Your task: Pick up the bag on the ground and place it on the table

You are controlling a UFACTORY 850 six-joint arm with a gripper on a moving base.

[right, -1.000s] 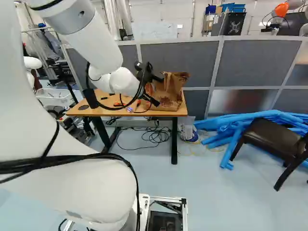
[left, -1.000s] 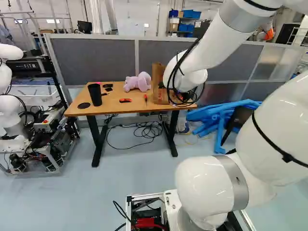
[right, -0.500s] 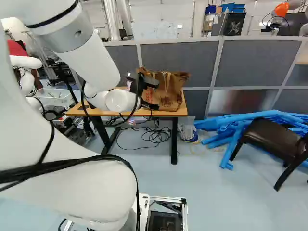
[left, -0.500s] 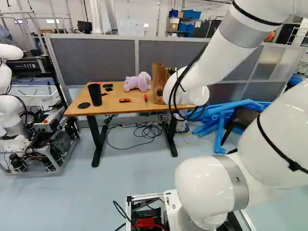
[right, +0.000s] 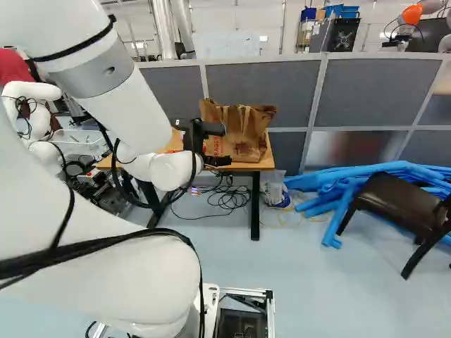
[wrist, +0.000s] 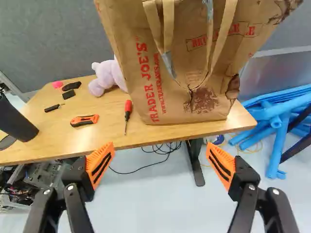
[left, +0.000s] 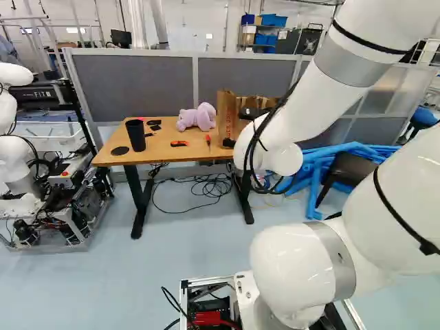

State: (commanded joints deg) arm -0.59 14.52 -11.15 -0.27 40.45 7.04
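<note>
Arm (right: pixel 123 91) bent, sloping down | jaws released, wide apart | bag (wrist: pixel 175 102) ahead, on table (wrist: pixel 108 111)

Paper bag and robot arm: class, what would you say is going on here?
A white robot arm faces a wooden table, its claw open and holding nothing. The brown paper bag stands upright on the table near a purple soft toy and a screwdriver, where the task wants it. Nothing is gripping the bag.
</note>
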